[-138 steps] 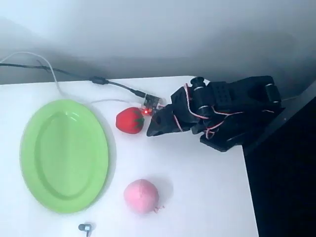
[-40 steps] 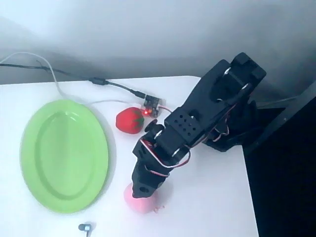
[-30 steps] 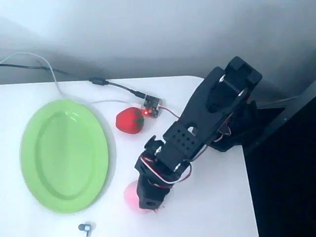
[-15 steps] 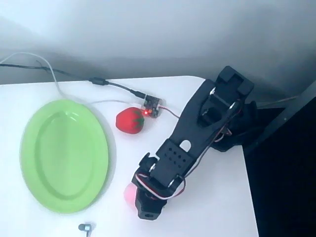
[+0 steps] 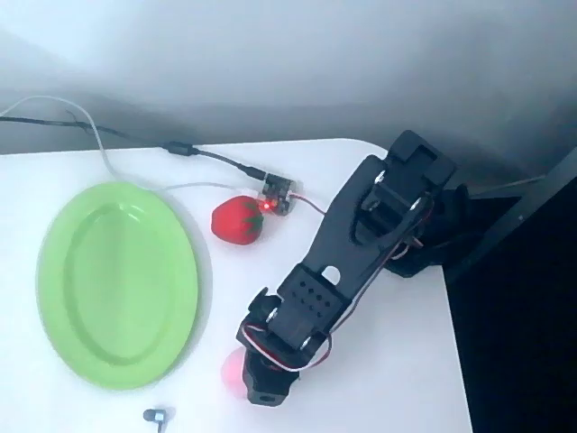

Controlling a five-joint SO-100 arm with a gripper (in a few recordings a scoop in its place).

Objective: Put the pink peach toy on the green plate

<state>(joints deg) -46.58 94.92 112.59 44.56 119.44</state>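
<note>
One black gripper (image 5: 261, 383) is covering the pink peach toy (image 5: 231, 370) at lower centre of the overhead view; finger spacing is unreadable. Green plate (image 5: 117, 284) is lying well left; strawberry toy (image 5: 237, 219) is sitting above.

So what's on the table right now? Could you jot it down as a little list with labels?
table: white
plate: green, oval, at the left, nothing on it
peach: pink, mostly covered by the arm's tip, on the table right of the plate
strawberry: red, near the far edge
gripper: down over the peach, open or shut unclear
cables: along the far edge
</note>
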